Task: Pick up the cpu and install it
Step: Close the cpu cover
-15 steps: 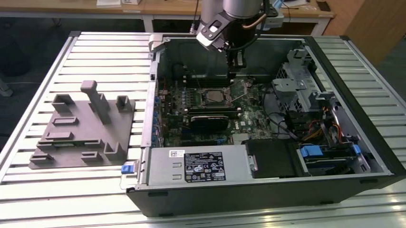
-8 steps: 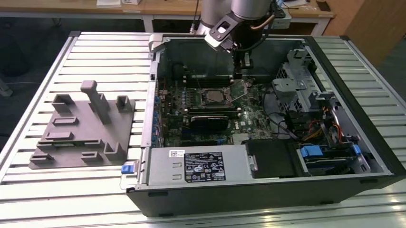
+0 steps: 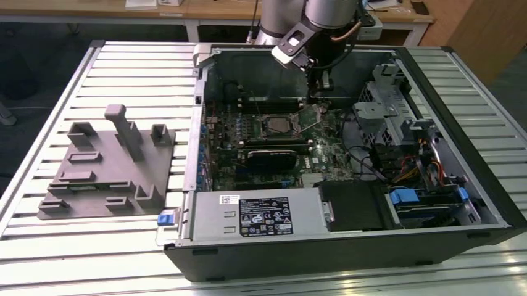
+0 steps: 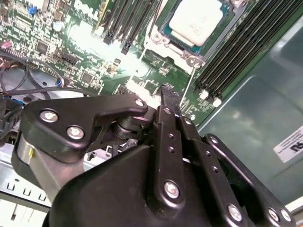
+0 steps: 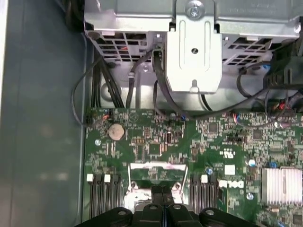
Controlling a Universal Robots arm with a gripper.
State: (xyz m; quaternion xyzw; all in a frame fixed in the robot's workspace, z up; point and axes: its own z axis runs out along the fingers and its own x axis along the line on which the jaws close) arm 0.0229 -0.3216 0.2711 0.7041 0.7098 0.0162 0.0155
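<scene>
The cpu, a silvery square chip, lies flat inside the socket frame on the green motherboard. In the exterior view the socket sits mid-board, and its metal load plate stands tilted up beside it. My gripper hangs over the board just past the socket, toward the case's back wall. In both wrist views its black fingers are pressed together with nothing visible between them. My gripper hovers over the raised plate. A thin lever rod runs beside the fingertips.
The open computer case lies on a slatted table. A drive cage and loose cables are near the board. Memory slots flank the socket. A grey plastic tray with upright posts stands at the exterior view's left.
</scene>
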